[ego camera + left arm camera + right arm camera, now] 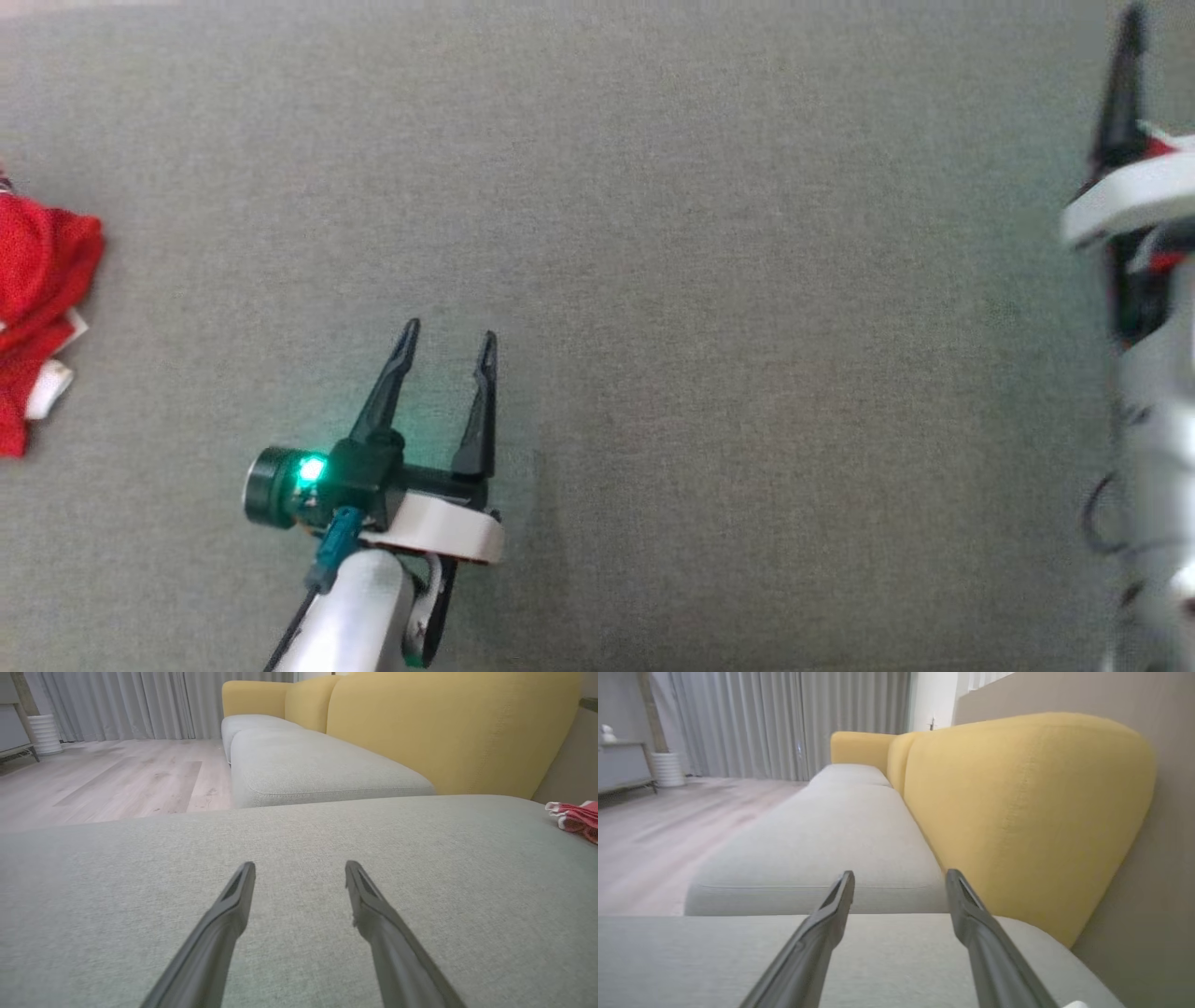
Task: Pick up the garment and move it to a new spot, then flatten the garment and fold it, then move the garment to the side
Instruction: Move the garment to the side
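Note:
The garment [37, 308] is a red bundle with white tags, lying crumpled on the grey cushion [709, 280] at the head view's far left edge. Another pink-red cloth shows at the right edge of the left wrist view. My left gripper [448, 347] hovers over the cushion's middle, well to the right of the garment, open and with nothing between its fingers [233, 905]. My right gripper [900, 879] is open and holds nothing, pointing along the sofa seat. Its blurred dark finger [1125, 89] rises at the head view's right edge.
A yellow sofa back [1017, 807] runs along the cushion's far side against a beige wall [1171, 858]. A long grey seat [303, 765] continues beyond the cushion. Wooden floor [107, 779], grey curtains [121, 704] and a white ribbed pot [44, 735] lie past its edge.

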Robot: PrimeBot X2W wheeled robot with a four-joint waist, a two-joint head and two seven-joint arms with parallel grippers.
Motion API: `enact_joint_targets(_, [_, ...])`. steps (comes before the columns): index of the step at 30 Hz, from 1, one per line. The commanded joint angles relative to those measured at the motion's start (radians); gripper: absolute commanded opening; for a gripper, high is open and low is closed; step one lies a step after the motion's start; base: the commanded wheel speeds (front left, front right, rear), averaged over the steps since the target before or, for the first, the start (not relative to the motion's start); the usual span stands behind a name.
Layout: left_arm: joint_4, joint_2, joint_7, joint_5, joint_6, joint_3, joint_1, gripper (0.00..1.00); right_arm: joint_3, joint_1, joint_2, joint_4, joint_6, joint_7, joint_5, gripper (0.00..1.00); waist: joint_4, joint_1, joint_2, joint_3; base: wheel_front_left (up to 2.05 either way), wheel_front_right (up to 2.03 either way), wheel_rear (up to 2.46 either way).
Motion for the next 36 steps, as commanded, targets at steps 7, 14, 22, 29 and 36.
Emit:
enact_joint_targets(7, [-0.018,0.004,-0.005,-0.005,0.024,0.100,0.040,1.00,0.077,0.238,0.137,-0.179,-0.001,-0.010,0.099,1.00,0.041,0.0000,0.0000,-0.072,0.00,0.00,0.00])
enact_joint_targets(14, [-0.011,0.004,-0.005,0.000,0.025,0.149,0.082,1.00,0.161,0.411,0.154,-0.193,-0.001,-0.011,0.197,1.00,0.060,0.0000,0.0000,-0.118,0.00,0.00,0.00])
enact_joint_targets(22, [-0.009,0.004,-0.005,-0.002,0.026,0.184,0.127,1.00,0.219,0.495,0.155,-0.229,-0.001,-0.011,0.217,1.00,0.058,0.0000,0.0000,-0.170,0.00,0.00,0.00])
enact_joint_targets(29, [-0.002,0.004,-0.005,-0.008,0.025,0.196,0.169,1.00,0.237,0.551,0.155,-0.247,-0.001,-0.011,0.246,1.00,0.062,0.0000,0.0000,-0.228,0.00,0.00,0.00])
enact_joint_targets(36, [-0.006,0.004,-0.005,-0.009,0.023,0.204,0.201,1.00,0.257,0.583,0.155,-0.260,-0.001,-0.011,0.271,1.00,0.063,0.0000,0.0000,-0.252,0.00,0.00,0.00])
